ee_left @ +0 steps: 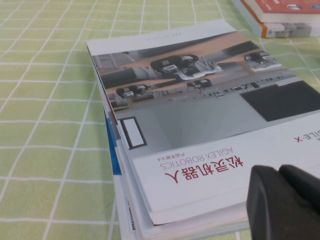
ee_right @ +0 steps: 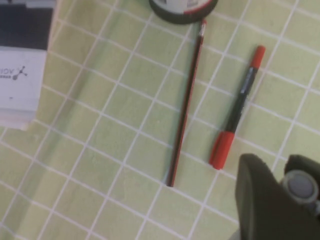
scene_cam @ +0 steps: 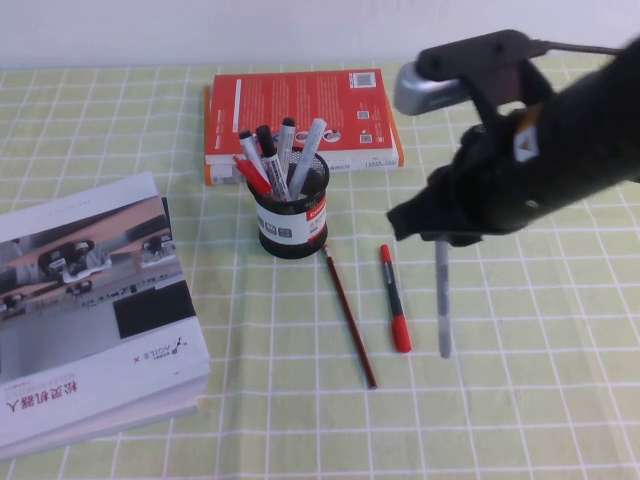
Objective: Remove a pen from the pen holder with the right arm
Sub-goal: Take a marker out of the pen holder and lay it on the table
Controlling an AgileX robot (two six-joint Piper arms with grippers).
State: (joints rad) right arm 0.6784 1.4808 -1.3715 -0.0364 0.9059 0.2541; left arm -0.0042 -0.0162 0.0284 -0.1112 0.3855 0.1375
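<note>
A black mesh pen holder [scene_cam: 292, 215] with several markers stands mid-table in front of the red book; its base rim [ee_right: 184, 7] just shows in the right wrist view. To its right my right gripper [scene_cam: 441, 236] is shut on a grey pen [scene_cam: 444, 300], which hangs straight down with its tip near the cloth. The pen's round end [ee_right: 300, 185] sits between the right gripper's [ee_right: 282, 180] fingers. A red pen [scene_cam: 394, 297] [ee_right: 237, 107] and a pencil [scene_cam: 350, 315] [ee_right: 186, 105] lie on the cloth between holder and grey pen. My left gripper [ee_left: 280, 200] is shut and empty off the near side of the brochure stack.
A red book [scene_cam: 300, 110] lies flat behind the holder. A thick stack of brochures [scene_cam: 90, 310] [ee_left: 200, 125] fills the near left. The green checked cloth [scene_cam: 540, 400] covers the table.
</note>
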